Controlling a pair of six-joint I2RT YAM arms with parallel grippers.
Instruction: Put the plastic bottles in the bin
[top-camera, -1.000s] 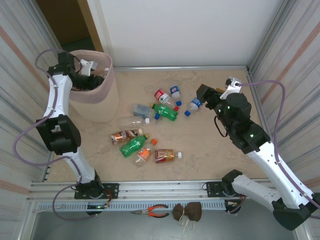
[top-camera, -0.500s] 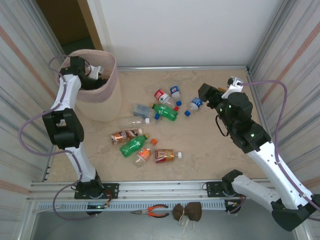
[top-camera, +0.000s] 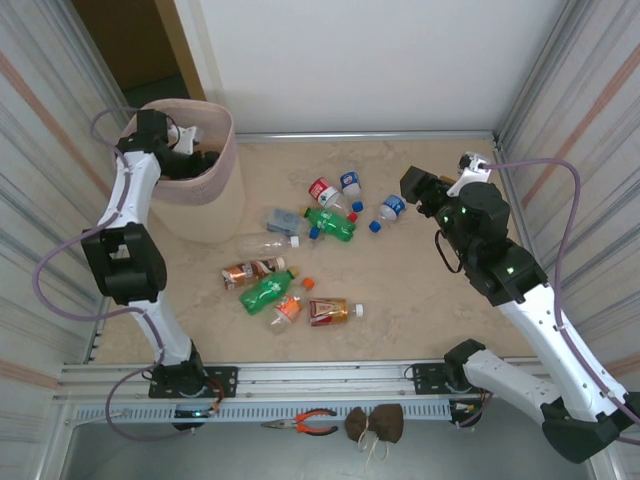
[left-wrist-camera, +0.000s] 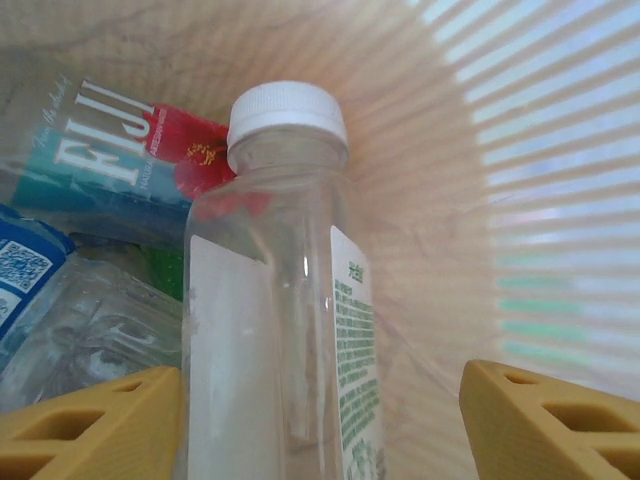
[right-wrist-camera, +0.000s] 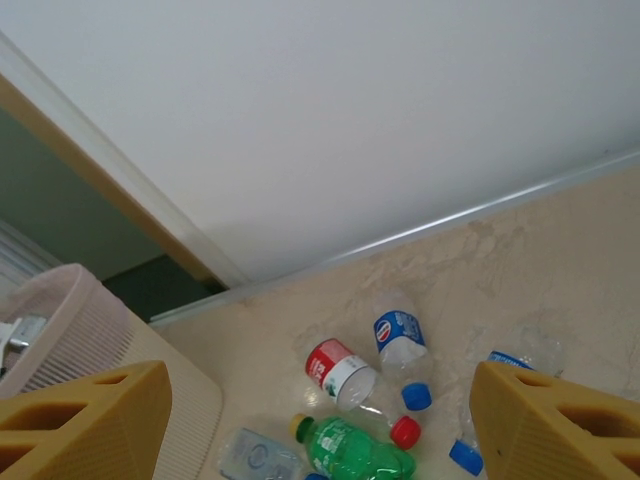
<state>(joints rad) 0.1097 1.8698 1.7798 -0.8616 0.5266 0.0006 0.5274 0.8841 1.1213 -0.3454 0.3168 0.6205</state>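
Observation:
My left gripper (top-camera: 178, 150) hangs inside the beige, pink-lined bin (top-camera: 205, 205). In the left wrist view the left gripper (left-wrist-camera: 320, 400) is open. A clear white-capped bottle (left-wrist-camera: 285, 300) stands between its fingers, close against the left one and well apart from the right. Other bottles lie below, among them a Fiji one (left-wrist-camera: 100, 160). Several bottles lie on the table, including a red-labelled one (top-camera: 323, 190), a green one (top-camera: 332, 224) and an amber one (top-camera: 330, 312). My right gripper (top-camera: 412, 185) hovers open and empty at the right, seen as the right gripper (right-wrist-camera: 320, 400) facing the red-labelled bottle (right-wrist-camera: 340, 368).
Corrugated walls close in both sides of the table. A white back wall stands beyond a metal sill (top-camera: 360, 135). Pliers (top-camera: 315, 422) and a brown bundle (top-camera: 375, 422) lie on the front rail between the arm bases.
The left gripper has opened inside the bin and let go of the clear bottle. The left arm shifted slightly over the bin. The right arm has barely moved.

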